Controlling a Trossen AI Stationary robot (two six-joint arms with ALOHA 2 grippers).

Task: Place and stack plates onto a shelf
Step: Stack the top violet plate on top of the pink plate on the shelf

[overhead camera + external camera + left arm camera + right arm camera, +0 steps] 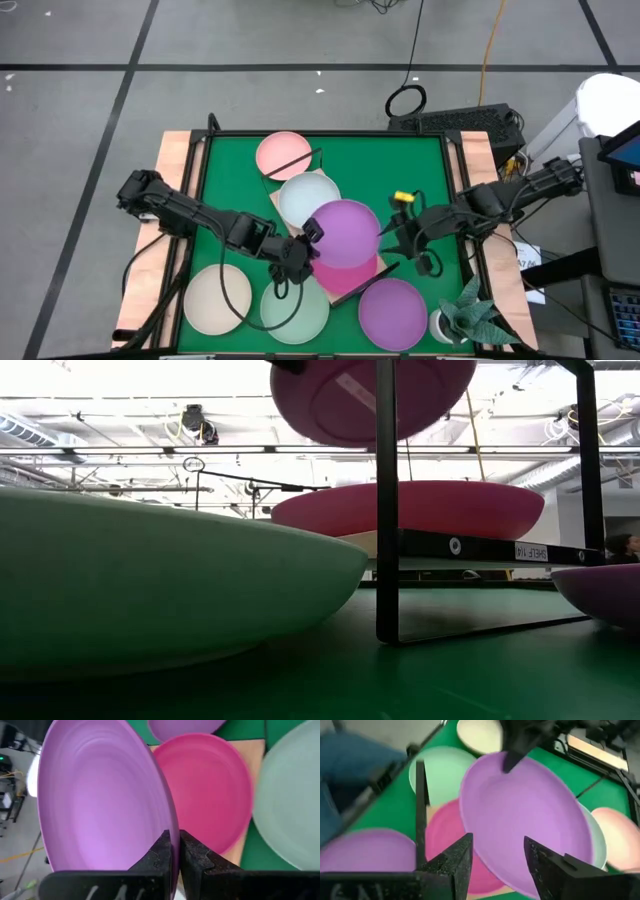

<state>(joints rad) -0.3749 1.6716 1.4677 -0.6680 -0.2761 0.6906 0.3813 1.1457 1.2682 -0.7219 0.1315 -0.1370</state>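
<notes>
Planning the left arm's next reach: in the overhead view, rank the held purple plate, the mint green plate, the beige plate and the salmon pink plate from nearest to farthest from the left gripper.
1. Purple plate, clamped in the left gripper, over the shelf.
2. Mint green plate, just below it at the mat's front edge.
3. Beige plate, front left corner.
4. Salmon pink plate, at the far edge.
The last two are close; beige looks slightly nearer.
</notes>
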